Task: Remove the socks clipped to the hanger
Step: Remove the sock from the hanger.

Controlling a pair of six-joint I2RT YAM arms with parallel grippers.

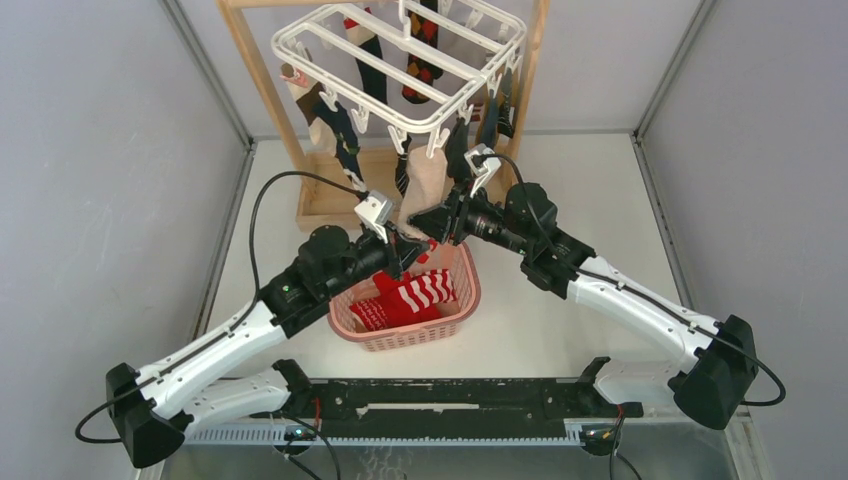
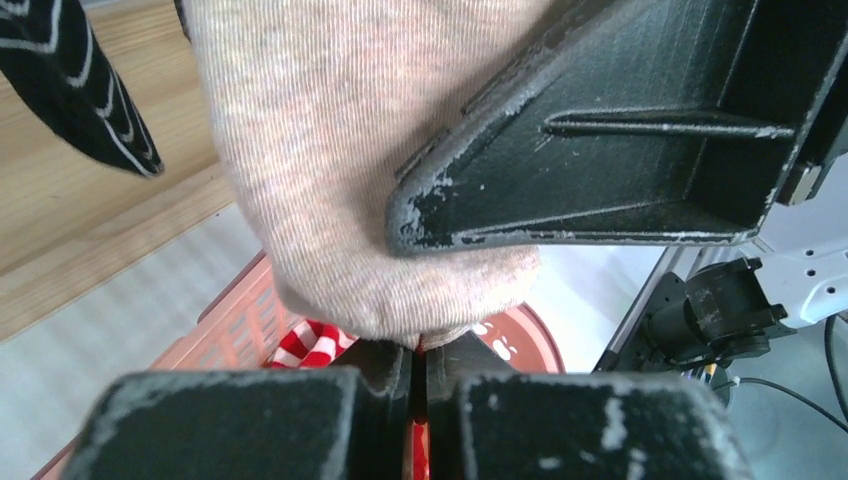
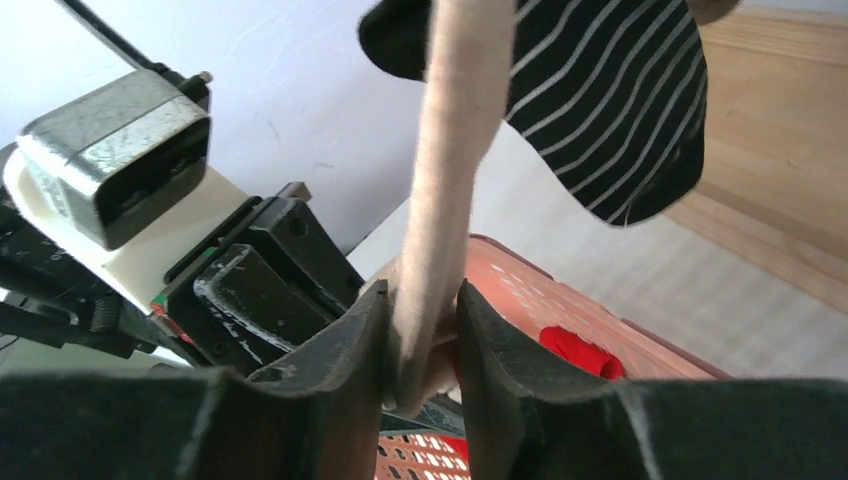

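Note:
The white hanger (image 1: 400,60) hangs at the top with several socks clipped to it. A beige sock (image 1: 425,185) hangs from its front edge, above the pink basket. My left gripper (image 1: 412,252) is shut on this sock's toe; the left wrist view shows the fabric (image 2: 330,150) pinched between the tips of the left gripper (image 2: 420,360). My right gripper (image 1: 430,225) is opening on the same sock (image 3: 455,150) just above, with the cloth between its jaws (image 3: 422,330). A black striped sock (image 3: 610,110) hangs just behind.
The pink basket (image 1: 470,290) stands under both grippers and holds red-and-white striped socks (image 1: 420,292). The tall wooden stand (image 1: 265,90) carries the hanger, and its base (image 1: 330,200) lies on the table behind the basket. Grey walls close in both sides.

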